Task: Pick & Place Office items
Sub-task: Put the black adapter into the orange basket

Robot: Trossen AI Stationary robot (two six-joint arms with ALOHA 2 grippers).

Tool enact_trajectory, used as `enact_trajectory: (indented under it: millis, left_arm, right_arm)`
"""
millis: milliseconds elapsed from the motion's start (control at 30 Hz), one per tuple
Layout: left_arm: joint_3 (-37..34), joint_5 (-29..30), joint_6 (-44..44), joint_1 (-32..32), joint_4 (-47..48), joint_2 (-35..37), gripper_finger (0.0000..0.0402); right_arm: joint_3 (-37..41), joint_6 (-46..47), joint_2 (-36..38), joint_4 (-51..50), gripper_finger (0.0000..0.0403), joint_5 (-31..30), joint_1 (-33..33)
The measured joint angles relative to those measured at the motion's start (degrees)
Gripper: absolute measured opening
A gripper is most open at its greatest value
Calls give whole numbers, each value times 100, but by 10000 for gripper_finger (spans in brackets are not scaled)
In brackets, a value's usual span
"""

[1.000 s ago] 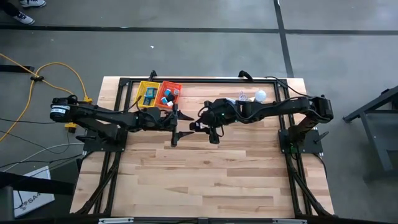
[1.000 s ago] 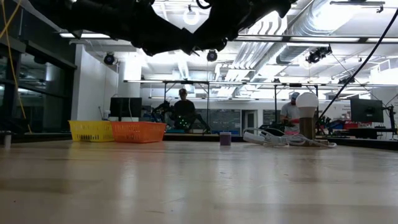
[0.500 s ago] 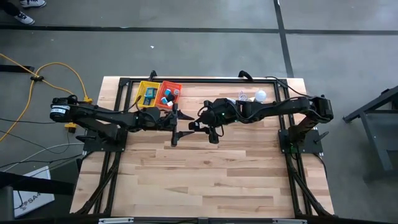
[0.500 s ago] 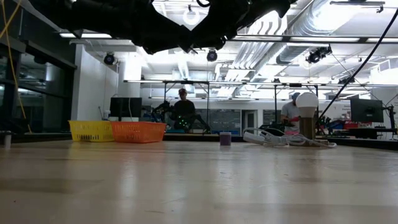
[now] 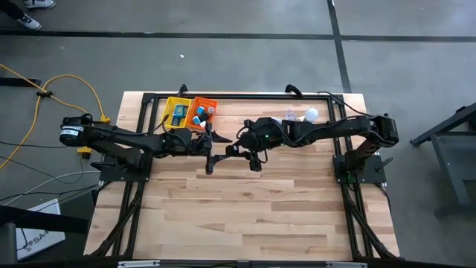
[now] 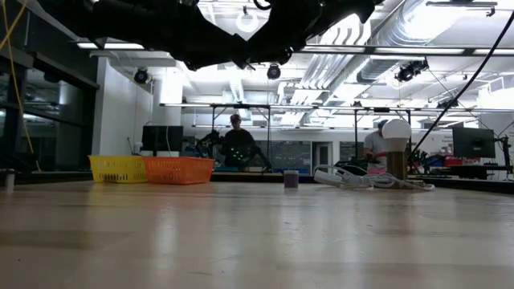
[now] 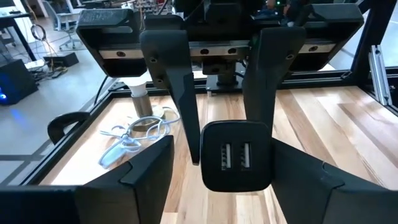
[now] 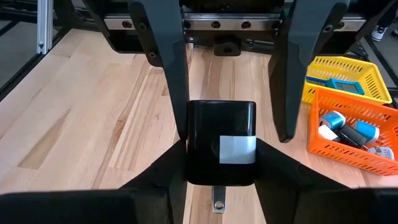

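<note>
Orange basket (image 5: 202,113) contents in high view: blue and white specks only, kind too small to tell; right wrist view cuts basket at frame edge, items beyond not visible; yellow basket (image 5: 177,112) beside it: one teal piece, shape unclear; black charger block (image 8: 221,142) base hidden behind right gripper (image 8: 221,165) fingers; contact between left gripper (image 8: 230,74) fingers and block not determinable; low view: both arms cropped at top edge, grippers in frame; basket interiors hidden behind walls.

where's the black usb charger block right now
The black charger block hangs mid-table, held in the right gripper, with the left gripper facing it; the orange basket is nearest.
</note>
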State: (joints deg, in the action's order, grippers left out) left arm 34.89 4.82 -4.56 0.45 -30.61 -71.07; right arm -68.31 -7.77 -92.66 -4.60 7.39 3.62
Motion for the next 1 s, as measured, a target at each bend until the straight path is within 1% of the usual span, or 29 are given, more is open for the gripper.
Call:
enact_trajectory:
  millis: [367,633,1000]
  left_arm:
    - [0,-7,0,0,2,0,193]
    - [0,-5,-9,0,5,2,149]
    - [0,-7,-1,0,7,2,151]
  right_arm:
    - [-1,0,0,4,137,-5,0]
    - [-2,9,0,-2,137,-32,2]
    - [0,9,0,-2,137,-16,2]
